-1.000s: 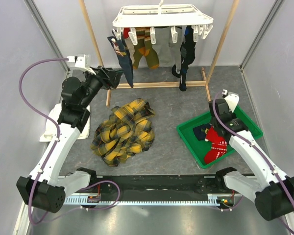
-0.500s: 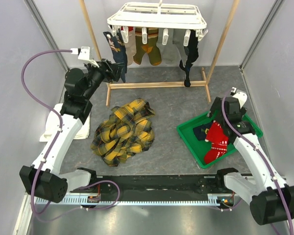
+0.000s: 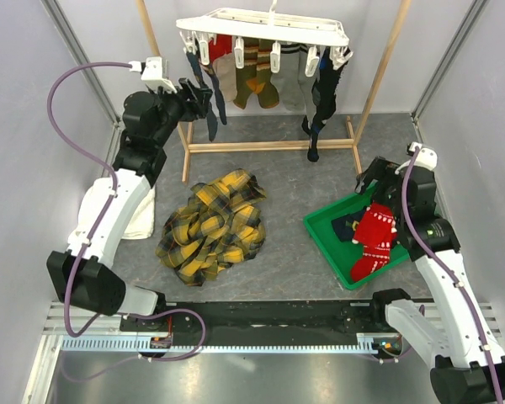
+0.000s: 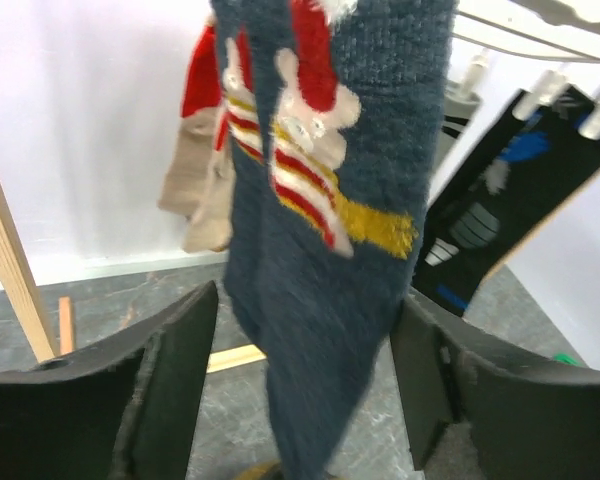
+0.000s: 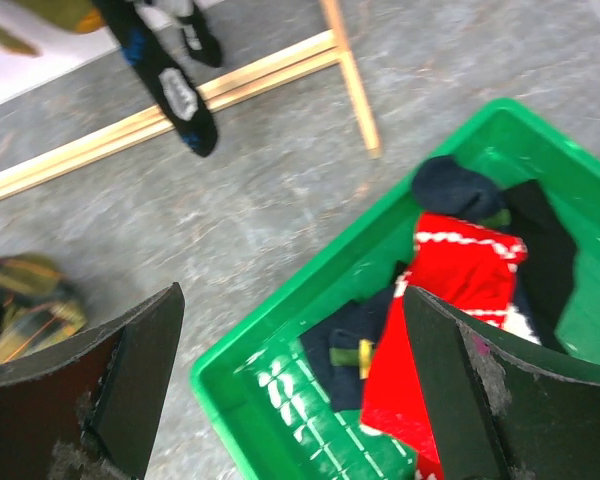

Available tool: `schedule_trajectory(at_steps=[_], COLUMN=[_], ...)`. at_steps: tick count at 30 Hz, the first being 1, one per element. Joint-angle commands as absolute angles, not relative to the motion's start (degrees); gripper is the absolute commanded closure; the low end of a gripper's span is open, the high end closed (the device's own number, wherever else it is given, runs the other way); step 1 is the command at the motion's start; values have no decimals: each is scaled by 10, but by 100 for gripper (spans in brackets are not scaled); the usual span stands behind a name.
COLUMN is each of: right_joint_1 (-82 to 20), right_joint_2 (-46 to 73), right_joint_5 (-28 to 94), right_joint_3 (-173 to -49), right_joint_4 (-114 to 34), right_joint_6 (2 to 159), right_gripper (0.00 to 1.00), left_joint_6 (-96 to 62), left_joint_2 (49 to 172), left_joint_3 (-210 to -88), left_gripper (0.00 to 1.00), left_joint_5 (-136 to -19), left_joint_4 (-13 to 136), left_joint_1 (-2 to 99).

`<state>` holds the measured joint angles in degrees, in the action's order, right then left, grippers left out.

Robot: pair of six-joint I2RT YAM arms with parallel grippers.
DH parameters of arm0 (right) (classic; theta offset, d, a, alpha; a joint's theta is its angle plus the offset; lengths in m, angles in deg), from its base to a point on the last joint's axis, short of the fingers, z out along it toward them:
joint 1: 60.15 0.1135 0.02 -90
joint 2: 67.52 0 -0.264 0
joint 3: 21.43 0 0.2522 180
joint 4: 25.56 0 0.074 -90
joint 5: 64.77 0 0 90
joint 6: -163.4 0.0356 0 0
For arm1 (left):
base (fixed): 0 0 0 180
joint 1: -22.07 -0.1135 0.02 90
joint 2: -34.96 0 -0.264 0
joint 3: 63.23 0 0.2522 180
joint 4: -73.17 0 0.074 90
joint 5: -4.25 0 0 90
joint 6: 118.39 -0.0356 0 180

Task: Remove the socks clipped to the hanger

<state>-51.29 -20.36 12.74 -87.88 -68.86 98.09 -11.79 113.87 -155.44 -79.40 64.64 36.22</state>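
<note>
No writing, label or number can be read on anything here

Overhead view spans everything; left wrist closely faces the navy sock [image 4: 320, 250], right wrist looks down on the tray [image 5: 585, 300].

Bright, even light; both wrist views are softly blurred.

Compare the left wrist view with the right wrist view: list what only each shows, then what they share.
Only the left wrist: the navy Santa sock hanging between the left gripper's jaws, under the hanger. Only the right wrist: a red sock lying in the green tray. Both: the wooden frame, a bit of the plaid cloth and what looks like the same black sock with blue and grey patches.
</note>
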Motion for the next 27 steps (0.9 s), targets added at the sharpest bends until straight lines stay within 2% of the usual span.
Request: schedule_trajectory(at_steps=[1,3,4,6,11,27], right_joint_1=[-513,-513,-513,-513,-508,-458], right_joint_2=[-215,-216,-217,-221,-237,-254], right_joint_5=[194,202,208,240,333,447], right_joint_3=[-896,-896,-895,-891,-875,-906], right_joint_4=[-676,-673,-670,-657,-588,-427], right_joint_6=[980,977,974,969,974,963], right_gripper=[2,2,3,4,10,16], left_joint_6=[-154,-156,-153,-136,-96,-31], left_joint_2=[1163,1169,1170,1160,1127,1044], left_joint_3=[-1615,-1628,-1629,-1622,-1591,-1521], left_gripper=[44,69,87,98,98,98], left_joint_5=[-812,-804,-793,-779,-720,-619], left_joint_4=[632,624,618,616,625,629], left_joint_1=[361,361,361,361,364,415])
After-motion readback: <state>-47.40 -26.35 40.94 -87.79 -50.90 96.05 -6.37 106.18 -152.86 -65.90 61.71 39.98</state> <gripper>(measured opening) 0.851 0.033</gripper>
